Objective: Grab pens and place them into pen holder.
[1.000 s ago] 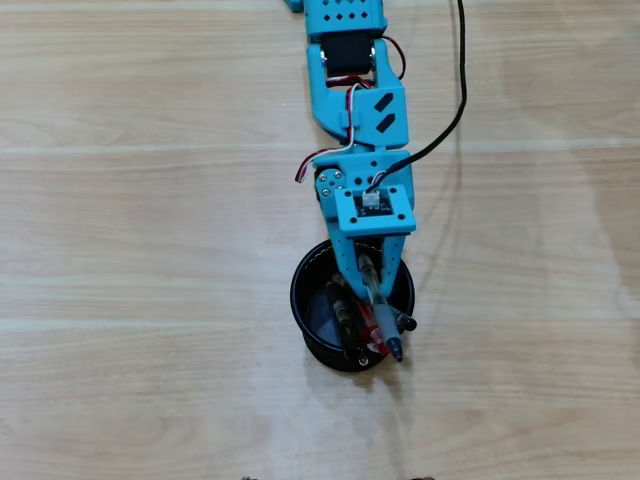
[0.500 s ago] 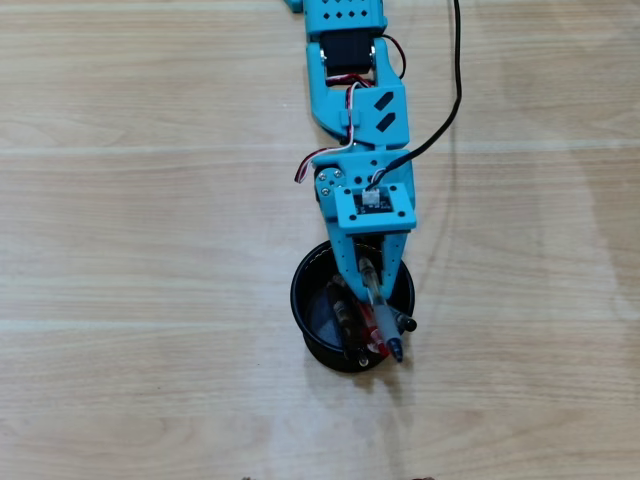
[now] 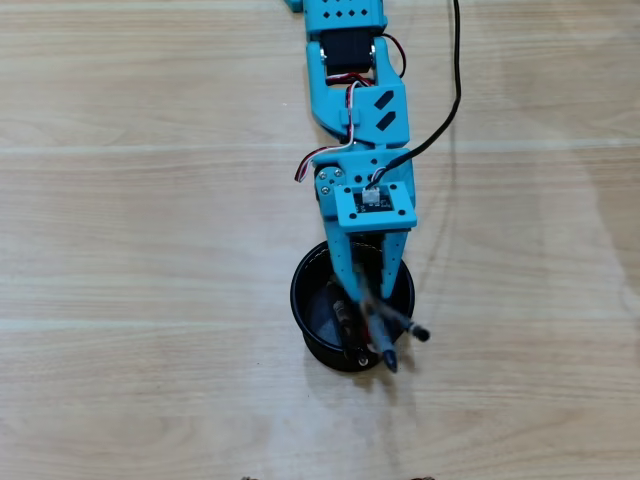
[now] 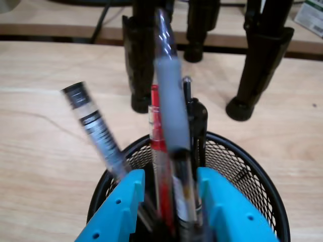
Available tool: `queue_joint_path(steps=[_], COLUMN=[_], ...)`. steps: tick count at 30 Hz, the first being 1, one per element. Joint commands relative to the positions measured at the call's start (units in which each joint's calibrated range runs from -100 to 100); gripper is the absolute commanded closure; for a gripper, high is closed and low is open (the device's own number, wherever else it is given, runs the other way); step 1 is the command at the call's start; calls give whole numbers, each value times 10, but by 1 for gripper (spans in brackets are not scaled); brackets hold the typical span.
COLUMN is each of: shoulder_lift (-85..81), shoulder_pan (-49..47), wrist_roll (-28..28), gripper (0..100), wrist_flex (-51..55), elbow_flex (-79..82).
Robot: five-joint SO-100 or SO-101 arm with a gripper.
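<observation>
Release step: gripper (image 4: 166,201) jaws parted over pen holder (image 4: 242,166), grey-grip pen (image 4: 171,116) dropping in, blurred. Next: lift arm clear.

Hobby desk setup, wood-grain tabletop (image 3: 120,200), black tripod legs (image 4: 260,60)

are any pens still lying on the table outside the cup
No, the overhead view shows bare wood around the cup, and the pens all stand in it, leaning over its rim.

No text is legible; the print on the clear black-capped ballpoint pen (image 4: 96,126) is too blurred to read.
</observation>
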Motion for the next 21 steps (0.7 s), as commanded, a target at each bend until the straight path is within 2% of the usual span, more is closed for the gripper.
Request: queue_joint_path(steps=[1,8,11,15,17,21], shoulder_lift=[-15,-29,-75,-167,-221,-354], shoulder_pan=[4,5,4,1,0,3], wrist_roll=[-17,-23,28,132,177,246], gripper=[79,79,79,79,79,82], wrist_flex=[3,-5,0,15,85,342], elbow_flex=[-5,-22,-29,-18,5,33])
